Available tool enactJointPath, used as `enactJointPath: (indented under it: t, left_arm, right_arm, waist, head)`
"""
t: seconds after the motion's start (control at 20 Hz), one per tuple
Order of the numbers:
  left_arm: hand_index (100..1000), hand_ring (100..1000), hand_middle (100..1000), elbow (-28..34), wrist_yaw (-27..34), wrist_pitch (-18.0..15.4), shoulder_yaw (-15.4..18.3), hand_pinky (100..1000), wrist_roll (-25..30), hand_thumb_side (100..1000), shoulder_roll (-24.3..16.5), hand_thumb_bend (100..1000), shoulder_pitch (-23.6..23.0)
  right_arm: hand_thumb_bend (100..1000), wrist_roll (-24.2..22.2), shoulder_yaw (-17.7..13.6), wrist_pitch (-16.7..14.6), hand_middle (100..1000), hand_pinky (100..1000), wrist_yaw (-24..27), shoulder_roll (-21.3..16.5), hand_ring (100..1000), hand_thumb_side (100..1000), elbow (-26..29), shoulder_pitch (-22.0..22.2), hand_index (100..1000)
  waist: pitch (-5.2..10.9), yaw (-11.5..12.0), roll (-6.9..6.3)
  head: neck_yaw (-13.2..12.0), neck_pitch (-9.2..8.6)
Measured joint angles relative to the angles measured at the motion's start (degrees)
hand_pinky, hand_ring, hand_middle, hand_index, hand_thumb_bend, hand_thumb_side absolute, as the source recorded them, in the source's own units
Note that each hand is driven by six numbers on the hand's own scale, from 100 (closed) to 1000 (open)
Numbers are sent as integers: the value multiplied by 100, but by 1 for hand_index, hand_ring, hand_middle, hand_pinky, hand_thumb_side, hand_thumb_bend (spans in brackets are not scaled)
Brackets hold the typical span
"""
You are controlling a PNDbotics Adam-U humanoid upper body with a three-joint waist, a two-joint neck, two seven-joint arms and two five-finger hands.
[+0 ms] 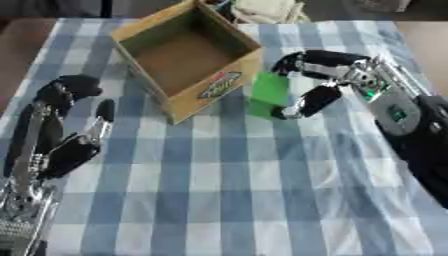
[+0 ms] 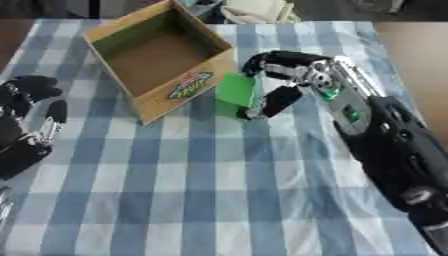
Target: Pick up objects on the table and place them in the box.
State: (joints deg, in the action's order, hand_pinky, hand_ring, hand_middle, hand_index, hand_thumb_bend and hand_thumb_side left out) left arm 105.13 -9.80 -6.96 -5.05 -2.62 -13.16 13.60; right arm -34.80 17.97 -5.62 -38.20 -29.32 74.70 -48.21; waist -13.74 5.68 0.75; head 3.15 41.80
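A green block (image 1: 269, 91) is held just above the checked cloth just right of an open cardboard box (image 1: 140, 30). My right hand (image 1: 325, 74) comes in from the right with fingers curled over the block's top and the thumb (image 1: 308, 102) against its right side. The box looks empty inside. My left hand (image 1: 61, 127) hovers over the left side of the table with its fingers relaxed and nothing in it.
The table carries a blue and white checked cloth (image 1: 236, 190). Some pale objects (image 1: 262, 10) lie beyond the box at the far edge. The table's bare brown edges show at the far left and far right.
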Motion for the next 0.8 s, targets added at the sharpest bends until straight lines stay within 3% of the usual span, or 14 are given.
enactJointPath:
  t: [0.4,0.8]
  left_arm:
    - [720,707,685,-17,3,1,-90,847,113,344,-1,299,-9]
    - [720,707,686,-80,28,-25,-329,848,388,360,-1,292,-9]
  right_arm:
    - [505,252,-217,67,903,919,-52,-470,912,439,-16,-387,524]
    - [515,362,-305,-42,901,935,-228,-510,913,426,-229,-687,529]
  waist:
    - [0,208,84]
    - [-3,745,198]
  head:
    - [61,-8]
    - [334,-79]
